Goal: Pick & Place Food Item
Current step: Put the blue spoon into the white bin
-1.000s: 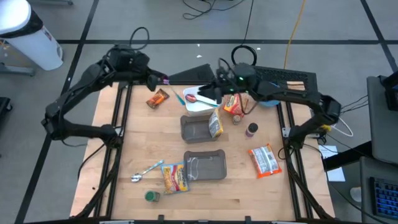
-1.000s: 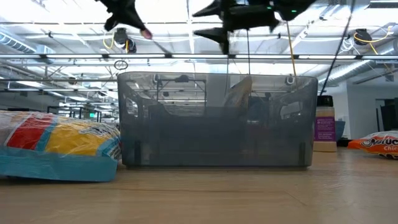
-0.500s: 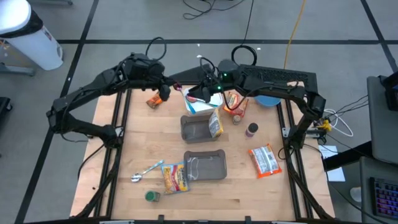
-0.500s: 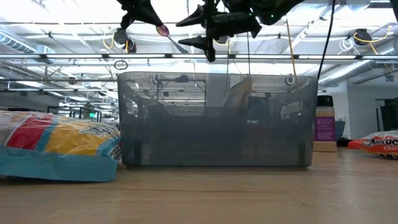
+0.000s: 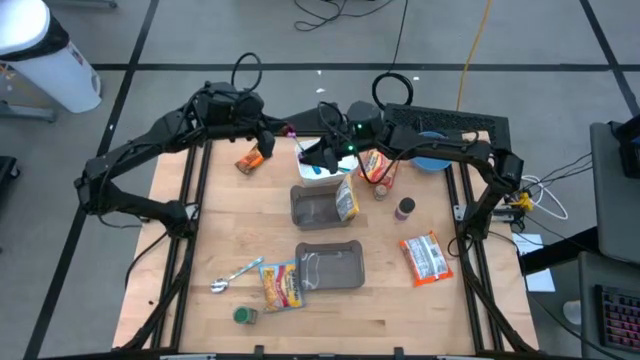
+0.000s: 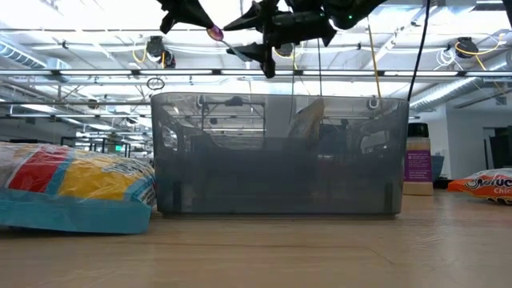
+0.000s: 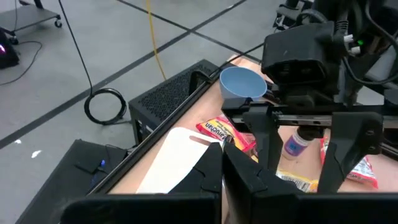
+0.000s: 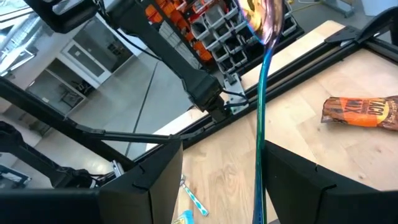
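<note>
In the low view, a snack bag point(image 6: 72, 192) lies lower left on the table point(image 6: 320, 248), beside a grey bin point(image 6: 276, 156) at centre. Top centre, above the bin, the left gripper point(image 6: 200, 22) pinches the spoon point(image 6: 228, 44) by its pink bowl end. The right gripper point(image 6: 244, 38) is spread around its blue handle.

Metal spoon point(image 5: 236, 275) lay near the table's point(image 5: 220, 220) front left corner, with a small green-lidded jar point(image 5: 243, 316) just in front of it. Purple-labeled bottle point(image 5: 404, 208) stood upright on the right side. Blue bowl point(image 5: 432, 161) sat at the far right corner, beside a black perforated case point(image 5: 460, 124). On the floor: white bin point(image 5: 50, 55), coiled black cable point(image 5: 393, 88), yellow cable point(image 5: 478, 40).
</note>
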